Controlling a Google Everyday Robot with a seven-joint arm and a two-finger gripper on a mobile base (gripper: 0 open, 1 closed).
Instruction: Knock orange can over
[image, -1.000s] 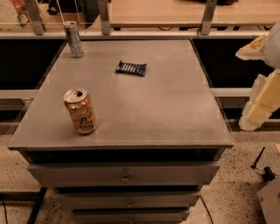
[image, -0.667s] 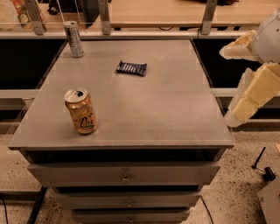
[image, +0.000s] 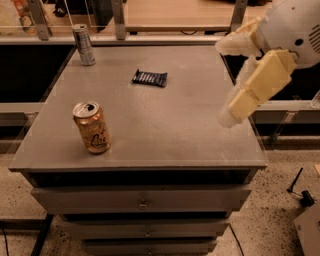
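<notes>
The orange can (image: 92, 127) stands upright near the front left corner of the grey cabinet top (image: 165, 130). It is orange-gold with dark script on its side and a silver top with a pull tab. My gripper (image: 221, 84) hangs over the right edge of the top, far to the right of the can. Its two cream fingers (image: 252, 89) are spread apart with nothing between them. The gripper touches nothing.
A slim silver-grey can (image: 83, 44) stands at the back left corner. A dark snack packet (image: 149, 78) lies flat at the middle back. The cabinet has drawers (image: 142, 200) below its front edge. A rail with posts (image: 118, 19) runs behind it.
My gripper has moved left from beyond the cabinet's right side to above its right edge. The cans and the packet have not moved.
</notes>
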